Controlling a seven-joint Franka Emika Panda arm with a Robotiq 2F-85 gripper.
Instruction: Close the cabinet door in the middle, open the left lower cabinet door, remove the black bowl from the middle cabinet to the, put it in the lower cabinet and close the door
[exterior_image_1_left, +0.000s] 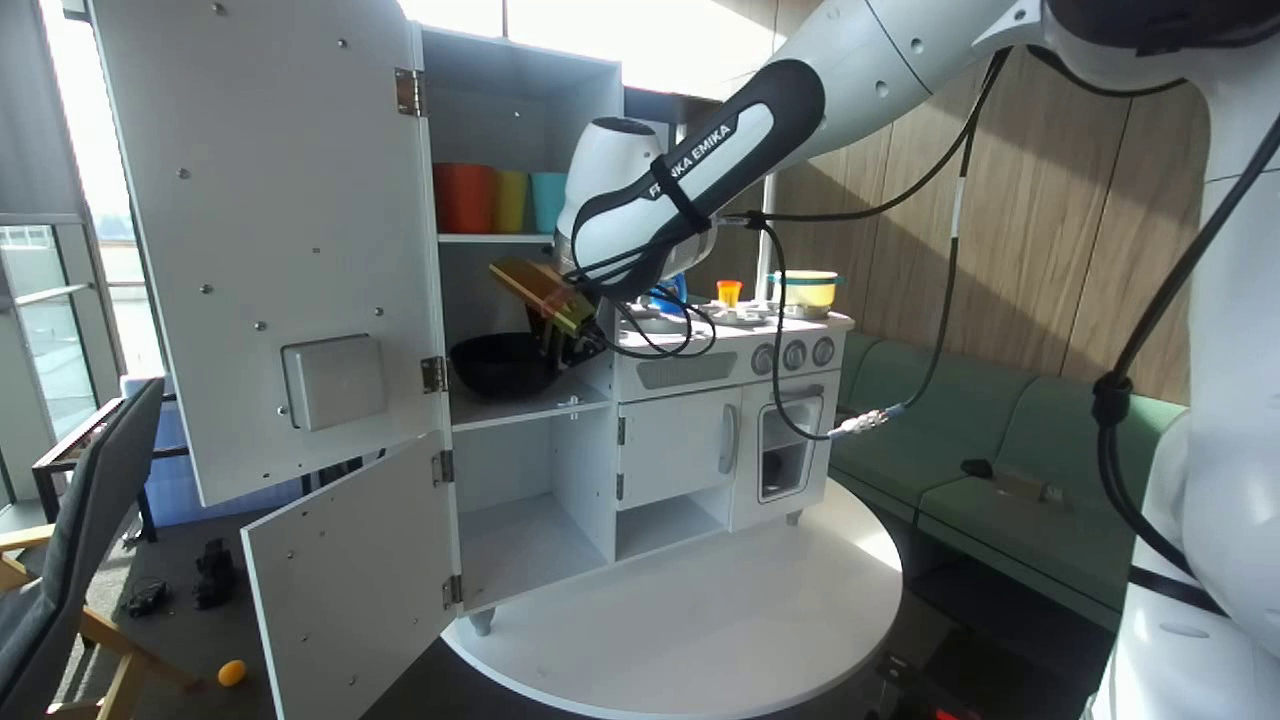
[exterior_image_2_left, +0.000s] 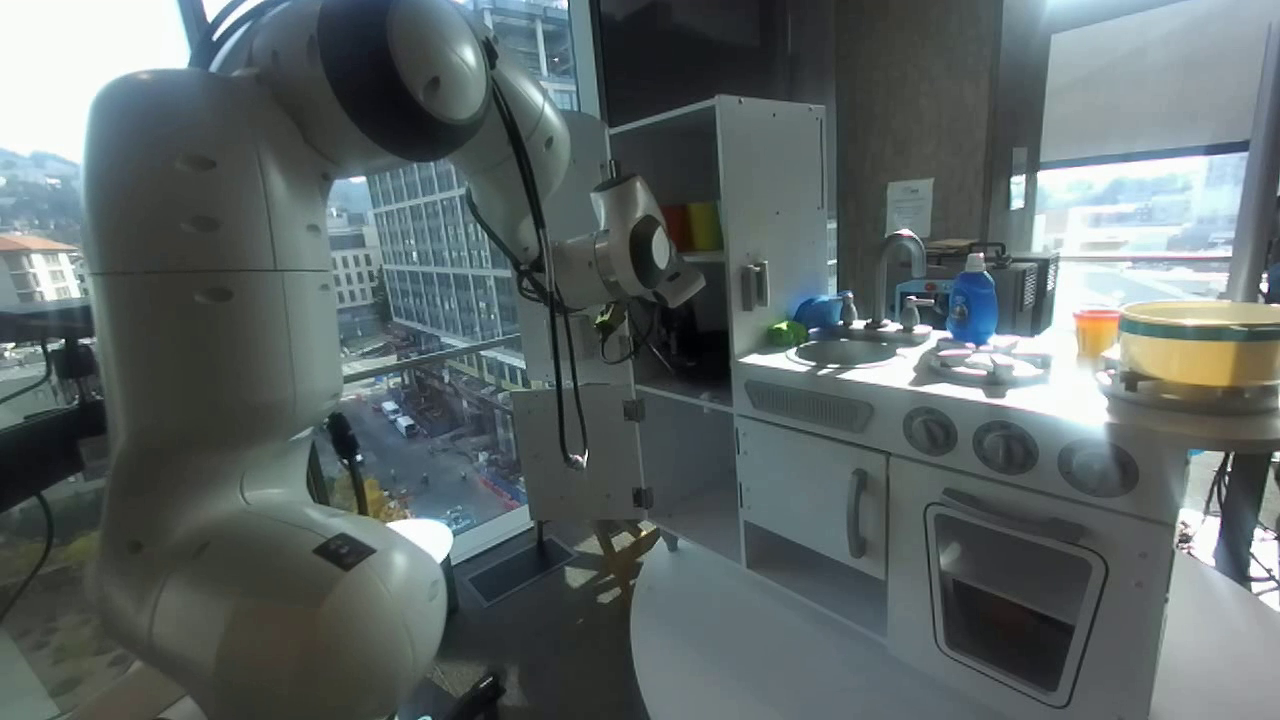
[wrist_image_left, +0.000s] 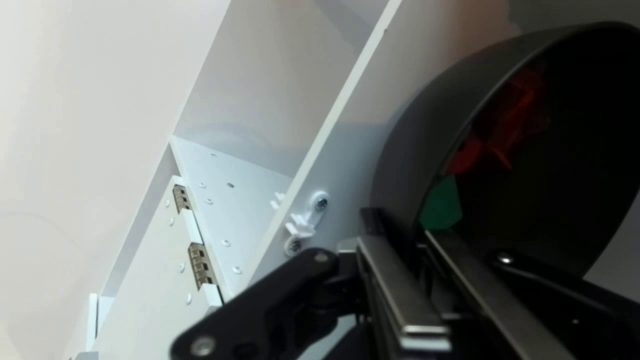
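The black bowl is in the middle compartment of the tall white cabinet, on or just above its shelf; contact is unclear. It also shows in an exterior view. In the wrist view the bowl holds red and green pieces. My gripper has one finger outside and one inside the bowl's wall, closed on it near the rim; the inner fingertip is hidden. The lower cabinet door stands open, showing the lower compartment with nothing visible in it. The tall upper door is also open.
Red, yellow and teal cups stand on the shelf above. A small cupboard door beside the tall cabinet is shut. A blue bottle and yellow pot stand on the counter. Cables hang from my arm.
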